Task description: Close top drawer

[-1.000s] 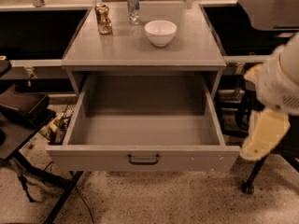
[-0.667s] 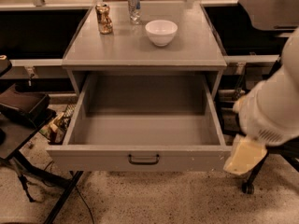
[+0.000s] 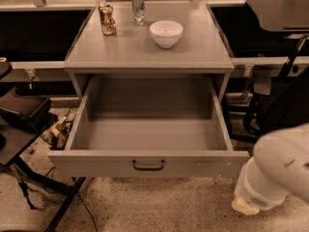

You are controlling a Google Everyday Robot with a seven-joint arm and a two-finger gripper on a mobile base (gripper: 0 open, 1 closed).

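Risk lies first in a push off the centre. The wide grey top drawer (image 3: 96, 164) stands pulled far out of the grey cabinet (image 3: 77, 88), its deep box empty. The end effector (image 3: 246, 206) hangs low, just beyond the right corner of the drawer front, below its lower edge and apart from it. If it presses from there, I judge the drawer may twist on its rails and jam, or the bulky white arm (image 3: 280, 168) may slide past the corner. A hard shove could also shake the white bowl (image 3: 166, 33) on the grey worktop (image 3: 145, 57) above the drawer. No object shows in the end effector, and it does not touch the drawer. Whether it is open or closed I cannot tell.
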